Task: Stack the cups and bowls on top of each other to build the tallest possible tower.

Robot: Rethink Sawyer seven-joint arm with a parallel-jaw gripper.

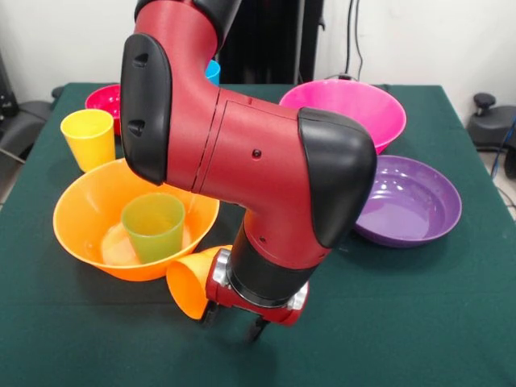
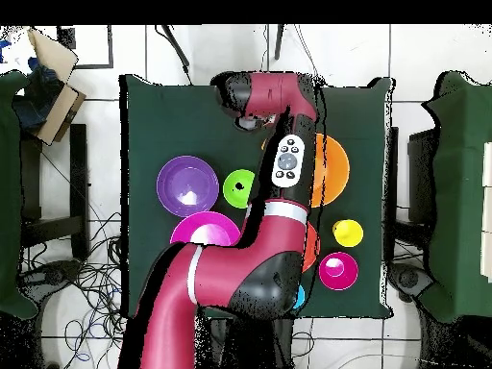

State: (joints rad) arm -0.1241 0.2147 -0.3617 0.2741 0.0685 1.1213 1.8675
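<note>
Up-left of the gripper point(image 1: 234, 321), yellow plastic tumbler point(image 1: 88, 137); nearer, large orange plastic bowl point(image 1: 129, 216) cradling upright green tumbler point(image 1: 153, 226) as tower base; just left, tipped orange tumbler point(image 1: 191, 282); jaws open; right, purple shallow bowl point(image 1: 409, 201) waiting.

Readable text: none in either view.
Arm point(image 1: 242, 153): plain red and black shells, no brand name or number legible.
Button pad on the arm point(image 2: 288, 160): a pale panel with dark round buttons in the overhead view; any marks on them are too small to read.
Cups and bowls: plain coloured plastic, for example the yellow cup point(image 1: 88, 138) and the purple bowl point(image 1: 411, 201); no print or label shows.
Tablecloth point(image 1: 419, 322): plain dark green, no writing.
Cardboard box point(image 2: 53, 72) beside the table: no legible print.
</note>
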